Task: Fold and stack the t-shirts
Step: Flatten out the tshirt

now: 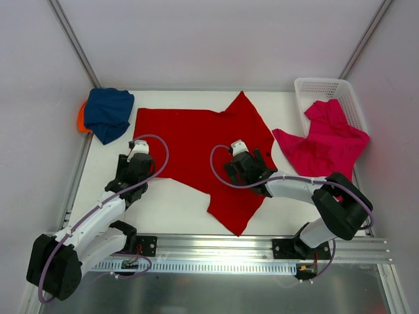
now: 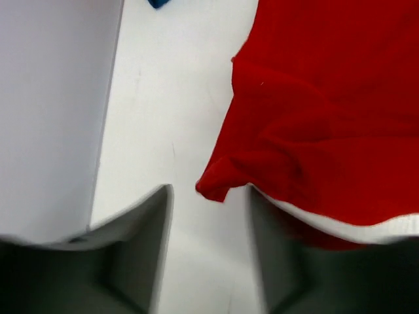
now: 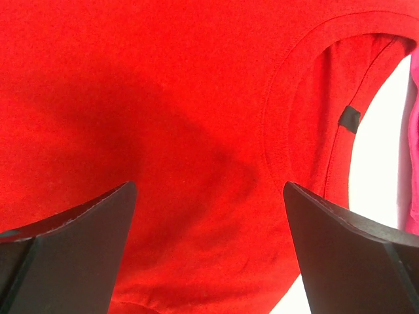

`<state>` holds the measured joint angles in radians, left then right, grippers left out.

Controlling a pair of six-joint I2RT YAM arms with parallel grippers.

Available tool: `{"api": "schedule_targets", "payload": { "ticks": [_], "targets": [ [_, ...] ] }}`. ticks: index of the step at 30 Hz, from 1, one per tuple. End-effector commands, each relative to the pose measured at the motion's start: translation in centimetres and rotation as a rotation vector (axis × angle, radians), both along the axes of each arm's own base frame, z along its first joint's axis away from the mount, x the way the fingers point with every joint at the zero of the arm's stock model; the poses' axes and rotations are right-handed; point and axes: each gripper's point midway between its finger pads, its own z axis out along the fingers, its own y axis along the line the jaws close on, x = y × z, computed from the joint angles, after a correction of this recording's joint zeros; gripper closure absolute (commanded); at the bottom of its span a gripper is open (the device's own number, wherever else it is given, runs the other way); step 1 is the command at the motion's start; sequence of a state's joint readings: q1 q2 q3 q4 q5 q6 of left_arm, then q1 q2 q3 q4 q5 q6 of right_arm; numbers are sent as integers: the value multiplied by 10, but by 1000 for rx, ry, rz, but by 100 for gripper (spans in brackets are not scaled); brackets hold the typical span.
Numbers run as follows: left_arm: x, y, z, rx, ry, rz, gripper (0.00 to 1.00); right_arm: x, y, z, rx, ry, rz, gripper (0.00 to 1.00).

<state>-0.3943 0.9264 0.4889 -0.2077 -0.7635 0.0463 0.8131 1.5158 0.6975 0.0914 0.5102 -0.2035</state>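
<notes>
Centrally, the red t-shirt (image 1: 196, 140) is lying spread across the table (image 1: 177, 203), one sleeve pointing to the far edge and the other toward the arms. The navy t-shirt (image 1: 108, 112) is sitting bunched at the far left corner, covering most of the orange t-shirt (image 1: 80, 118), which is peeking out beside the wall. The magenta-pink t-shirt (image 1: 324, 140) is draping out of the white basket (image 1: 321, 86) at the far right, just beside the red one.

Only the overhead view is showing all four shirts. The right wrist view is showing the red collar with a small black tag (image 3: 349, 118), plus a pink sliver (image 3: 412, 131) at its edge. The left wrist view is showing a rumpled red corner (image 2: 219, 186) against bare table.

The left gripper (image 2: 209, 191) is hanging at the shirt's left edge with its jaws parted, that corner showing in the gap; whether a finger is touching it, I cannot tell. The right gripper (image 3: 209, 186) is hovering over the red chest area beside the collar, jaws spread wide and clasping nothing.
</notes>
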Motion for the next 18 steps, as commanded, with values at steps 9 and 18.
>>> {"api": "schedule_targets", "payload": {
  "ticks": [9, 18],
  "targets": [
    [4, 8, 25, 56, -160, 157, 1, -32, 0, 101, 298, -108, -56, 0],
    [15, -80, 49, -450, -301, -201, 1, -114, -21, 150, 638, 78, -156, 1]
  ]
}}
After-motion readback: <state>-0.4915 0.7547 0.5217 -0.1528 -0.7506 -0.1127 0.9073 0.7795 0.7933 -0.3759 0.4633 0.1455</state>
